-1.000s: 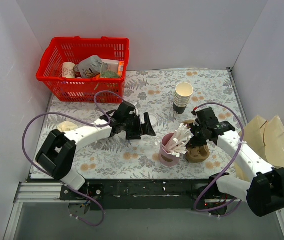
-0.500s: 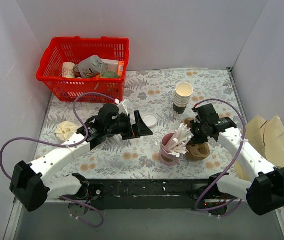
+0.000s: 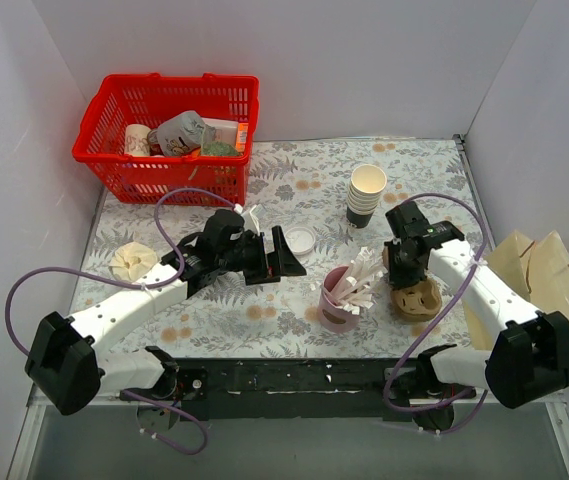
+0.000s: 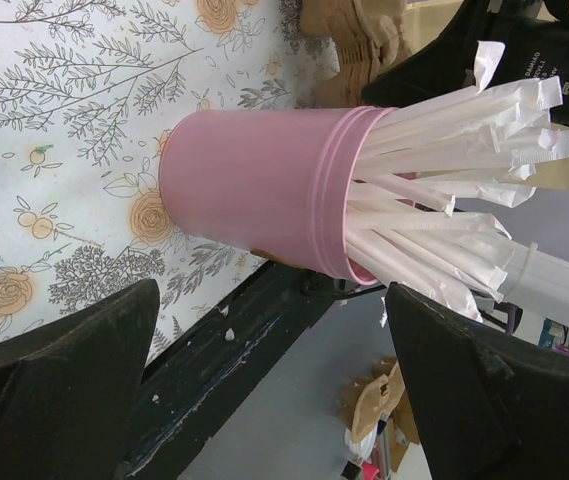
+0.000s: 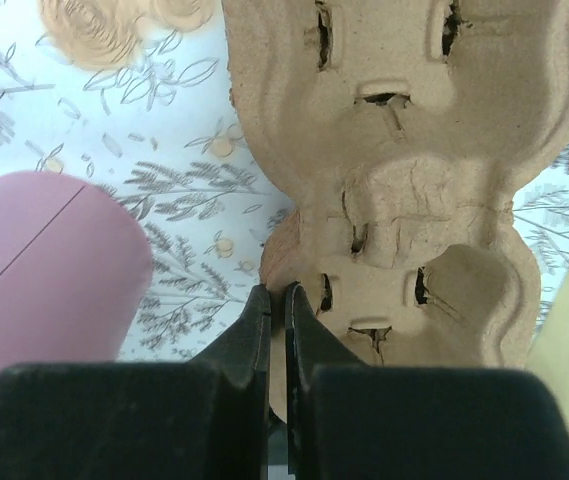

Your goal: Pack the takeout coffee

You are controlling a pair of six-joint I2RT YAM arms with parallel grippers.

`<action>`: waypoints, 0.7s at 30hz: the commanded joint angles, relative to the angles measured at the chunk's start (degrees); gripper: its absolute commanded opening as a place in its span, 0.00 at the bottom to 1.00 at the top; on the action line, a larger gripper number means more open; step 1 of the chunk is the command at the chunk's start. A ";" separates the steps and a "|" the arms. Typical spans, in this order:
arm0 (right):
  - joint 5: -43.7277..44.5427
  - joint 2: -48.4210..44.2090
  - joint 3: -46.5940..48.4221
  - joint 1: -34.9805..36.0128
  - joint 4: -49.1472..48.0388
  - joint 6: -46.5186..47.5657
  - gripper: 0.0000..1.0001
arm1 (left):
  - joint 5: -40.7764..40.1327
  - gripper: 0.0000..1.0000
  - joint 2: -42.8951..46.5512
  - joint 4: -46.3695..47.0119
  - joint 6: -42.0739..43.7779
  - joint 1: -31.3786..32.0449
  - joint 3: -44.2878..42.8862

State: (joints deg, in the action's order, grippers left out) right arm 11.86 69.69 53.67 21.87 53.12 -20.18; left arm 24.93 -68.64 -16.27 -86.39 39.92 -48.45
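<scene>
Overhead and wrist views of two robot arms working on a floral table.

The left gripper hangs fully released, its jaws spread wide. Its wrist camera looks between them at a pink cup crammed with white sticks; the cup stands ahead of the jaws, untouched.

A loose round white lid lies flat on the table just off the far side of this gripper. No cup stands beneath it; the paper cups are stacked farther back.

The right gripper is clenched, jaws pressed together at the near edge of a brown cardboard cup carrier. Whether it pinches the rim cannot be told. The pink cup sits close to this gripper's left.

The coffee is probably not yet packed, and the likely step is seating it in the carrier. To do that well, the left gripper should turn away from the pink cup and straddle the top cup of the stack. It should close only until snug, since a paper wall may buckle. The cup should stay upright, pass clear of the sticks, and go straight down into a well while the right gripper steadies the carrier.
</scene>
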 commanded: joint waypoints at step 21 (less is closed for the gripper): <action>-7.03 0.18 -0.84 -1.21 -5.40 0.58 0.01 | -14.11 0.98 -7.90 -4.82 1.84 5.34 -12.19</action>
State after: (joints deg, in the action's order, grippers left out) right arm 6.04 71.99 53.41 20.69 49.32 -20.58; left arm 19.57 -75.72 -19.31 -85.93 45.17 -55.64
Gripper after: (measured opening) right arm 0.058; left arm 0.981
